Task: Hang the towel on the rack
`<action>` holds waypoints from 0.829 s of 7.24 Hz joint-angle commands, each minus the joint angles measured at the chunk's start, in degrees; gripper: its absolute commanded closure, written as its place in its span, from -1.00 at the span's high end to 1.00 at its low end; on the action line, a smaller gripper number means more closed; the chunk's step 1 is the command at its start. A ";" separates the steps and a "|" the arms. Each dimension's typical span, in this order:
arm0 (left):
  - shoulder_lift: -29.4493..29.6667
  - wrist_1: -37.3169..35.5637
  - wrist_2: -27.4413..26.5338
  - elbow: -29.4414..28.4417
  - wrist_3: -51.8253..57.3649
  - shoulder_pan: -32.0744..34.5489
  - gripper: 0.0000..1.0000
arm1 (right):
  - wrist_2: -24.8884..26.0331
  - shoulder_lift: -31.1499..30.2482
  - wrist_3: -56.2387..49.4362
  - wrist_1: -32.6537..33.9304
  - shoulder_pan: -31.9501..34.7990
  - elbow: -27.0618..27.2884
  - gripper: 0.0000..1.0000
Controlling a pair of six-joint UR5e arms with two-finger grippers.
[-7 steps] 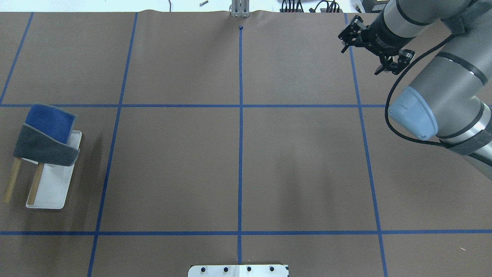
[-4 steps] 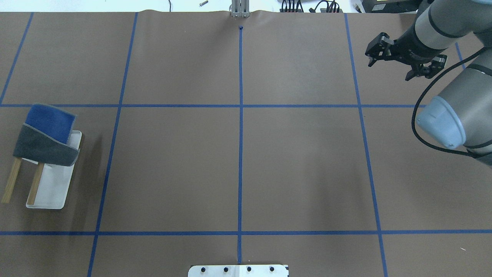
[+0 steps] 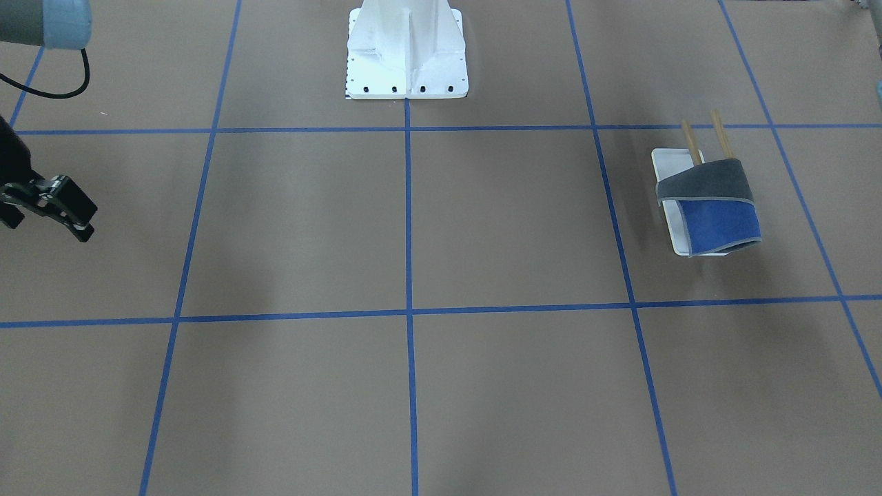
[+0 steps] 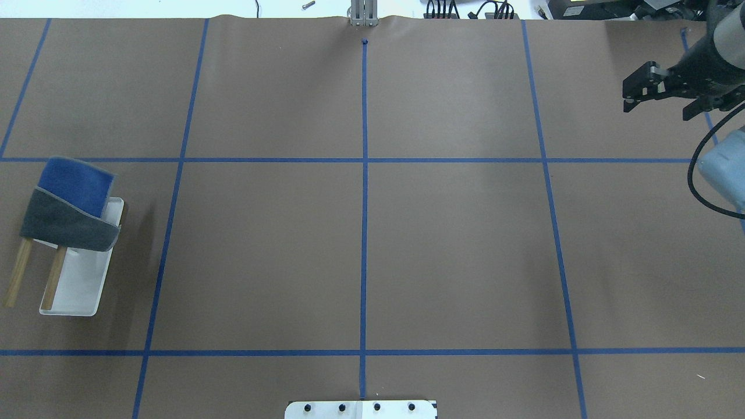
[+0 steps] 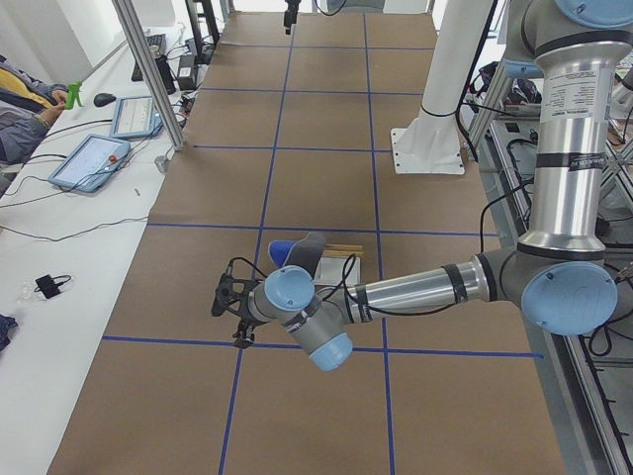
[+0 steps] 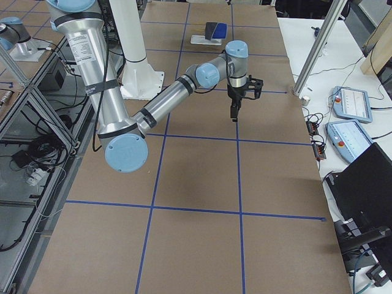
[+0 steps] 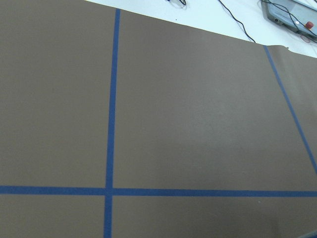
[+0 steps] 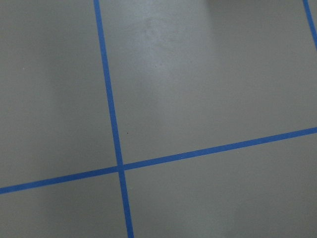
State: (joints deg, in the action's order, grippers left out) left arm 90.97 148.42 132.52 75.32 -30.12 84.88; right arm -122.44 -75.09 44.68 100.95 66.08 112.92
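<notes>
Right claw (image 4: 657,109) hangs spread wide, gripping nothing, at the upper right of the overhead view above the brown bench (image 4: 372,244). Left claw (image 5: 231,305) shows only in the side view, low over the bench; it is spread wide. At the overhead view's left edge, the towel (image 4: 67,218) lies draped across both rods (image 4: 53,279) of the rack (image 4: 16,276), grey side up with a blue fold showing, above its white tray (image 4: 78,294).

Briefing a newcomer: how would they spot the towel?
On the brown table with blue tape lines, find the white-tray rack with two wooden rods at the robot's left end. The towel draped over those rods is blue and dark grey, the only cloth there.
</notes>
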 commanded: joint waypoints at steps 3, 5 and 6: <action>6.05 -33.31 -0.16 5.54 27.69 3.80 0.97 | -8.14 -7.86 -23.52 -0.14 9.04 -3.75 1.00; 6.42 -48.92 0.37 12.61 30.30 4.69 0.97 | -10.01 -11.55 -30.59 -1.97 11.52 -4.99 1.00; 6.42 -55.81 0.37 16.14 32.56 4.69 0.97 | -10.10 -14.61 -33.23 -7.55 12.05 -7.26 1.00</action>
State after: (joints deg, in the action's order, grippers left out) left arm 97.27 102.03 132.82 86.92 -0.05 89.40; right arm -132.08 -86.39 15.31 98.29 77.12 107.77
